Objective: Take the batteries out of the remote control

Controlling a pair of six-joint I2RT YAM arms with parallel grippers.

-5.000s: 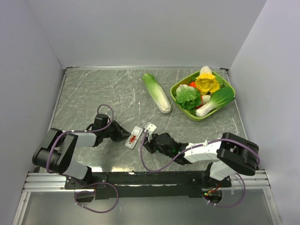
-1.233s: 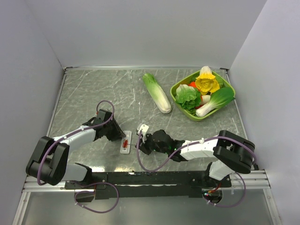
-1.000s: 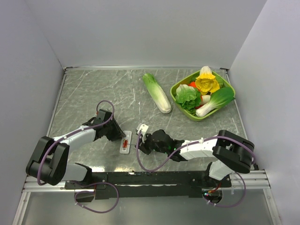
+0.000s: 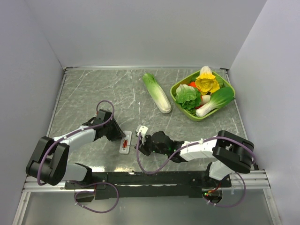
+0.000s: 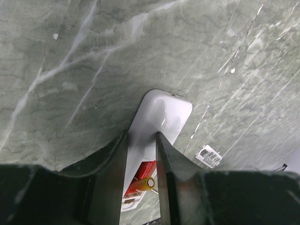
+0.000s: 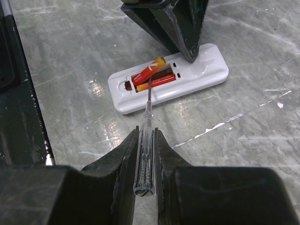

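Note:
The white remote control (image 4: 125,142) lies on the table with its battery recess open. My left gripper (image 4: 117,136) is shut on its far end, and the white body (image 5: 159,117) sits between the fingers. One orange-red battery (image 6: 149,70) is tilted up out of the recess. The other battery (image 6: 160,82) lies flat inside. My right gripper (image 4: 143,143) is shut on a clear-handled screwdriver (image 6: 145,150). Its metal tip reaches the recess under the raised battery. The raised battery also shows in the left wrist view (image 5: 145,183).
A small whitish piece (image 4: 142,129) is fixed to the right gripper and shows in the left wrist view (image 5: 208,156). A long pale-green cabbage (image 4: 157,93) lies further back. A green bowl (image 4: 227,84) of toy vegetables stands at the back right.
Since five seconds ago the remote has moved left and turned, held by the left gripper. The right gripper followed it left. Over the last second almost nothing moved.

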